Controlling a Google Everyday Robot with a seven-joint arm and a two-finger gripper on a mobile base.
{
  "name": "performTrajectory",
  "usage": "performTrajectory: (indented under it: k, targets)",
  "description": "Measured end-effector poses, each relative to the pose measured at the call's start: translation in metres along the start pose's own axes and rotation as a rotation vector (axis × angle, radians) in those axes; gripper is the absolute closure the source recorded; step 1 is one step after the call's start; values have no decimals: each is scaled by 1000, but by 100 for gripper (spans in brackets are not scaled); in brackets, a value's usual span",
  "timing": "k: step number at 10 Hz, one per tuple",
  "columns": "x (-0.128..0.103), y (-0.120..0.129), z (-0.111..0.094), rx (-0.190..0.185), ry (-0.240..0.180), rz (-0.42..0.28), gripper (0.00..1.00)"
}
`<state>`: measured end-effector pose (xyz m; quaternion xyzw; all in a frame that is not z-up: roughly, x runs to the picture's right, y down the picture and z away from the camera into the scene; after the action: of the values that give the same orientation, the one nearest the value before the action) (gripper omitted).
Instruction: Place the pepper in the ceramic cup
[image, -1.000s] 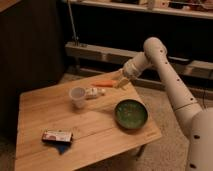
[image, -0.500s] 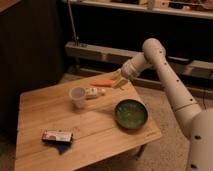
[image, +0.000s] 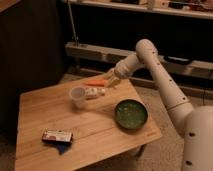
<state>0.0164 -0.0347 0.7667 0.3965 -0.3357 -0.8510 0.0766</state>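
Pepper carried a little nearer the cup

Since half a second ago the gripper (image: 111, 80) has edged left, clamped on the right end of the orange pepper (image: 95, 83), which now lies level just behind the white bottle (image: 95, 92) and right of the cup (image: 77, 96), not in it. The green bowl (image: 131, 114) has not moved. A flat packet (image: 56, 136) lies at the front of the wooden table (image: 35, 112), with dark shelving behind.

Wooden table (image: 95, 129) carrying ceramic cup (image: 77, 97), bottle (image: 95, 92) lying beside cup, green bowl (image: 131, 114), flat packet (image: 56, 136). Gripper (image: 111, 80) gripping pepper (image: 95, 83) over far edge.
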Motion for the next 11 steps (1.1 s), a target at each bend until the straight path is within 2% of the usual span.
performTrajectory:
  k: [11]
  targets:
    - [0, 0, 0, 1, 1, 0, 100]
